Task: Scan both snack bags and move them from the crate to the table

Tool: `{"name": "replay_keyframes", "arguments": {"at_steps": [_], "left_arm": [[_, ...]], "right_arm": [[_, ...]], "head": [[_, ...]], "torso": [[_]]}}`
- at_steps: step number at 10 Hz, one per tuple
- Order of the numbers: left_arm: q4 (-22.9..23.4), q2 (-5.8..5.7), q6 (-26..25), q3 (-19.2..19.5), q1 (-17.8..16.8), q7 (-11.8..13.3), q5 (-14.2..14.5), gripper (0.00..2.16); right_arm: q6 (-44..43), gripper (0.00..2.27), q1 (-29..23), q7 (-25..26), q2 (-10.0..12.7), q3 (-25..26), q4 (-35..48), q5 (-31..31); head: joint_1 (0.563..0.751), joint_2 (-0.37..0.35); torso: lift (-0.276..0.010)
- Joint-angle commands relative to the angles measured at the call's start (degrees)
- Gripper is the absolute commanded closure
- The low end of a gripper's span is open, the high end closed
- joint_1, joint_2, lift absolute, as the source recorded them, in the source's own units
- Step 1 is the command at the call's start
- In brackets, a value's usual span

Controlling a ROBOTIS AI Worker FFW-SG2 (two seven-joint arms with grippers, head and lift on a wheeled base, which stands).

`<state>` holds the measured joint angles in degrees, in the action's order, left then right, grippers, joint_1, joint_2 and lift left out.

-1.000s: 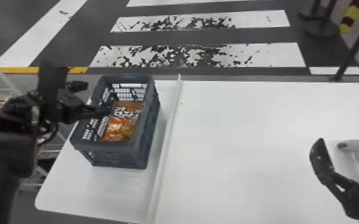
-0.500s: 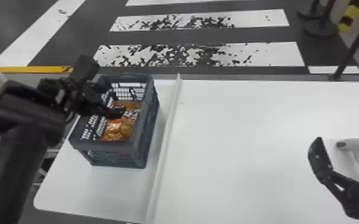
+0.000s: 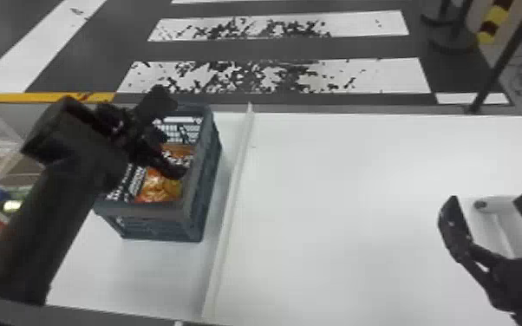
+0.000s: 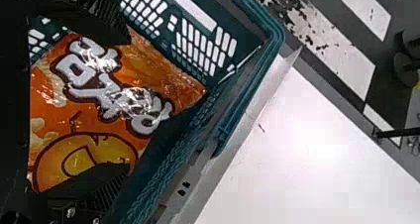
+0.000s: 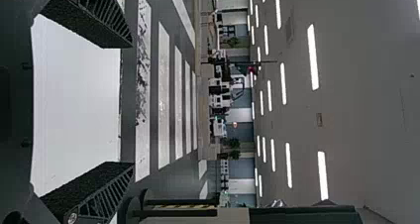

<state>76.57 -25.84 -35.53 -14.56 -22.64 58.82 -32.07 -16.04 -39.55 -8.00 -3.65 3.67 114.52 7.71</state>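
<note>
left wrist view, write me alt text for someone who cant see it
An orange snack bag with white lettering and a yellow cartoon figure lies in a dark crate with slotted walls, framed by the spread fingers of the left gripper. Beside the crate is a white table, with a black-and-white striped floor beyond.

The crate [image 3: 199, 216] stands on the left part of the counter [image 3: 338, 216], with a snack bag [image 3: 160, 186] inside. Just right of the crate, a divider strip [image 3: 230, 203] runs from the counter's near edge to its far edge. The left gripper [image 3: 168, 135] has its jaws over the crate; the right gripper [image 3: 487, 198] is over the counter's right part. Behind the counter lies a floor crossing [image 3: 386, 80], with a post [image 3: 487, 84] at the far right.
</note>
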Motion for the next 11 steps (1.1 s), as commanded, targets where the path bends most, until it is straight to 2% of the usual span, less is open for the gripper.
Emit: {"name": "replay_keyframes", "arguments": {"at_steps": [1,3,5,7,9,10,11], "left_arm": [[-3.5,1.23,1.6,-1.2,-1.0,0.2,-1.4,0.12],[-7.5,2.64,1.8,-3.0,-2.0,-0.7,-5.3,0.12],[-11.2,2.99,2.0,-4.4,-2.9,-0.9,-6.1,0.12],[-15.7,4.13,2.0,-4.3,-4.3,-0.2,-5.2,0.19],[-16.3,4.22,1.8,-3.7,-4.4,2.9,-4.3,0.67],[-15.4,4.31,1.5,-2.1,-3.6,1.6,-3.4,1.67],[-11.4,4.31,0.4,0.8,-0.8,-1.5,-2.8,2.13]], "right_arm": [[0.2,0.08,0.0,-0.1,-0.2,0.1,0.0,0.3],[0.2,0.08,0.0,-0.2,-0.3,0.2,-0.1,0.5],[0.2,0.08,0.0,-0.3,-0.4,0.3,-0.4,0.5],[-0.3,0.08,0.1,-0.4,-0.4,0.4,-0.8,0.9],[-0.3,0.08,0.3,-1.1,-0.4,0.3,-1.5,1.5],[-0.3,0.08,0.2,-1.1,-0.4,0.4,-1.5,1.5],[-0.5,0.08,0.0,-1.1,-0.4,0.4,-1.4,1.5]], "head": [[0.695,0.101],[0.695,0.095],[0.695,0.099],[0.695,0.104],[0.695,0.104],[0.695,0.103],[0.695,0.100]], "torso": [[-0.088],[-0.088],[-0.088],[-0.088],[-0.088],[-0.088],[-0.088]]}}
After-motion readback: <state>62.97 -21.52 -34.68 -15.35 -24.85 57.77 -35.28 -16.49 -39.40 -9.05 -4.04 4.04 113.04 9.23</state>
